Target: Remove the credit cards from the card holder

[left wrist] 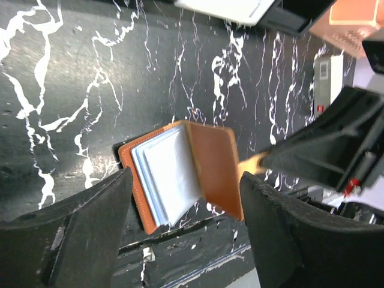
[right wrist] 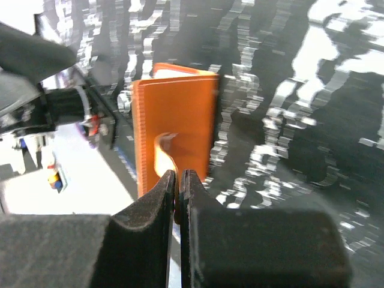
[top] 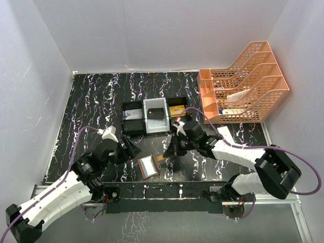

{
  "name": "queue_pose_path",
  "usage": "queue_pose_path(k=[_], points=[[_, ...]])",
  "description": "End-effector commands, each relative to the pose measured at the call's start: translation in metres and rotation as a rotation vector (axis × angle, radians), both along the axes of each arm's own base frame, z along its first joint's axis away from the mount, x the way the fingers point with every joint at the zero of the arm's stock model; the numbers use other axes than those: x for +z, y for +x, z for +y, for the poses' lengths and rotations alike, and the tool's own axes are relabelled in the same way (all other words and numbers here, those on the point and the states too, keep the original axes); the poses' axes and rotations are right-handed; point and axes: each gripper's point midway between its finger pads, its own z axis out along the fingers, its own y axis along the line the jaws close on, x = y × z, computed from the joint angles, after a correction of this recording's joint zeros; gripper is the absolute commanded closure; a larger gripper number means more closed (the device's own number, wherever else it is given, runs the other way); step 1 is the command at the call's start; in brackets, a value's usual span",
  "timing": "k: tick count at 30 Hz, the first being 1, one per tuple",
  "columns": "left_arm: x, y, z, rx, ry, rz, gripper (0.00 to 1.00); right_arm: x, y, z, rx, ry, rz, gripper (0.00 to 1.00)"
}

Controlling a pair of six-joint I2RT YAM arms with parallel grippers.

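Pinched together, the right gripper's (right wrist: 178, 180) jaws hold the little clasp tab (right wrist: 161, 144) of the card holder (right wrist: 174, 114). The left gripper (left wrist: 186, 177) stands with its jaws wide apart, both fingers still short of the holder; neither pad touches the leather.

One card holder lies near the middle of the tabletop's (top: 91, 111) near edge, half open like a book, with its brown cover raised. Inside it sit the credit cards (left wrist: 174, 174), a thin pale stack in the pockets. At least two layers show, but an exact count is not possible. One black-and-white compartment tray (top: 123, 121) sits at the tabletop's centre, and one orange mesh rack (top: 253, 76) stands at the far right corner.

The left arm reaches diagonally from the near left corner, wrist low, fingers pointing towards the holder. The right arm bends its elbow out towards the right edge, its white forearm running back leftward to the tab.
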Motion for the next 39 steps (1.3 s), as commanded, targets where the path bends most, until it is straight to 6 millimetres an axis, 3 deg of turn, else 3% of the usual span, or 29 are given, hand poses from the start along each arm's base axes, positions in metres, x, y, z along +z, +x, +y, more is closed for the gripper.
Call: queue_pose_path(k=[1, 6, 10, 14, 19, 23, 29, 34, 39], points=[[-0.009, -0.010, -0.026, -0.146, -0.027, 0.038, 0.32, -0.016, 0.011, -0.025, -0.019, -0.008, -0.027, 1.00], [-0.017, -0.014, -0.052, -0.257, -0.067, 0.092, 0.37, -0.026, 0.011, -0.028, -0.003, -0.031, -0.007, 1.00], [-0.022, -0.015, -0.069, -0.299, -0.120, 0.125, 0.38, -0.040, 0.012, -0.042, -0.079, -0.081, 0.003, 1.00], [-0.051, -0.012, -0.052, -0.092, -0.089, 0.275, 0.38, -0.045, 0.009, -0.056, -0.079, -0.103, -0.041, 1.00], [-0.042, -0.007, -0.070, -0.125, -0.181, 0.243, 0.37, -0.060, -0.008, -0.062, -0.031, -0.091, 0.011, 1.00], [-0.032, -0.009, -0.079, -0.160, -0.205, 0.219, 0.36, -0.074, -0.003, -0.073, -0.108, -0.147, 0.011, 1.00], [-0.021, -0.020, -0.094, -0.218, -0.222, 0.179, 0.36, -0.063, 0.000, -0.076, -0.110, -0.142, -0.046, 0.97], [-0.039, -0.027, -0.096, -0.240, -0.200, 0.204, 0.34, -0.065, 0.000, -0.079, -0.082, -0.177, -0.061, 0.96], [-0.037, -0.037, -0.122, -0.347, -0.278, 0.203, 0.34, -0.059, -0.005, -0.072, -0.054, -0.140, -0.039, 0.96]])
